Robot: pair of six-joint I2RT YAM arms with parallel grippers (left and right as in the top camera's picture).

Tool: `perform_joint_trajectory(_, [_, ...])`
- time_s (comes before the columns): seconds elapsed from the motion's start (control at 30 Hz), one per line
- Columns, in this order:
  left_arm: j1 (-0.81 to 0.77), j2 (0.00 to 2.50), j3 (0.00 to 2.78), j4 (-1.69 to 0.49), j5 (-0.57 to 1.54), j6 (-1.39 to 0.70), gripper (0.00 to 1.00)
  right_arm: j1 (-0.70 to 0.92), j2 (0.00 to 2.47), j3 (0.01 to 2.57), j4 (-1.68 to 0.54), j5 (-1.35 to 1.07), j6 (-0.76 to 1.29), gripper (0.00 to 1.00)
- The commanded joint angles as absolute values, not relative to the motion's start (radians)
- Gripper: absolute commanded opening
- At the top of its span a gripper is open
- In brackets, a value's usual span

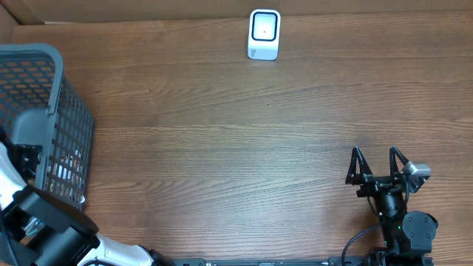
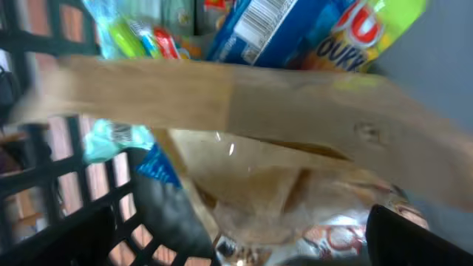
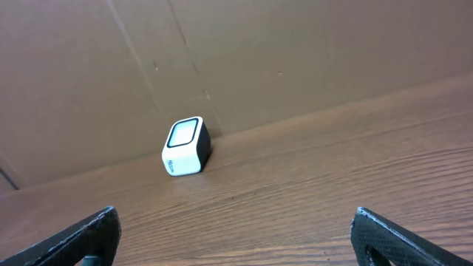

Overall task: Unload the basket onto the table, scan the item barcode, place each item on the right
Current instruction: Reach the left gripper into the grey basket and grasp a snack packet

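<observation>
Wooden tabletop (image 1: pixel 222 148) seen from above, backed by a brown cardboard wall (image 3: pixel 310 59). At the far edge, near the middle: a small white barcode scanner (image 1: pixel 264 34) with a dark-rimmed window, standing upright and alone. At the left edge: a grey mesh basket (image 1: pixel 70 133), with the left arm (image 1: pixel 44 222) reaching into it from the near-left corner. Low on the right: the right gripper (image 1: pixel 378 166), fingers spread wide, holding nothing, pointed toward the scanner and well apart from both scanner and basket.

From the left wrist, a blurred close view inside the basket. Left gripper (image 2: pixel 288 244) with dark fingers (image 2: pixel 166 214) wide apart at the bottom corners, holding nothing. Beyond them, a heap of packets. Across the middle: a tan paper bag (image 2: pixel 244 111). Above it: a blue snack bag (image 2: pixel 295 29), its white barcode patch (image 2: pixel 259 18) turned toward the camera. Left of that: a green and red packet (image 2: pixel 137 37). Impossible to tell whether the fingers touch any packet.
</observation>
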State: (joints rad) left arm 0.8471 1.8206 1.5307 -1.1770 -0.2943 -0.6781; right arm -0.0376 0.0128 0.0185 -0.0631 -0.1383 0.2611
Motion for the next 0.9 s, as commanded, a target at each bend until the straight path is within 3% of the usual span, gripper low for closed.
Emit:
perform_joint_trajectory(0.0, [0.852,1.831,1.437,-1.097,-0.314,-0.676,1.00,-0.032,0.003,0.009,-0.057,-0.144,0.261,1.00])
perform_joint_trajectory(0.3, [0.852,1.832,1.251,-0.847,-0.315,-0.676,0.99,-0.032,0.003,0.009,-0.068,-0.145,0.261,1.00])
perform_joint_trajectory(0.37, [0.852,1.832,1.226,-0.816,-0.315,-0.676,0.93,-0.032,0.003,0.009,-0.068,-0.145,0.261,1.00])
perform_joint_trajectory(0.53, [0.850,1.831,1.214,-0.795,-0.314,-0.676,0.65,-0.032,0.003,0.009,-0.068,-0.145,0.261,1.00])
perform_joint_trajectory(0.87, [0.850,1.830,1.398,-0.892,-0.140,-0.536,0.28,-0.032,0.003,0.009,-0.068,-0.151,0.261,1.00])
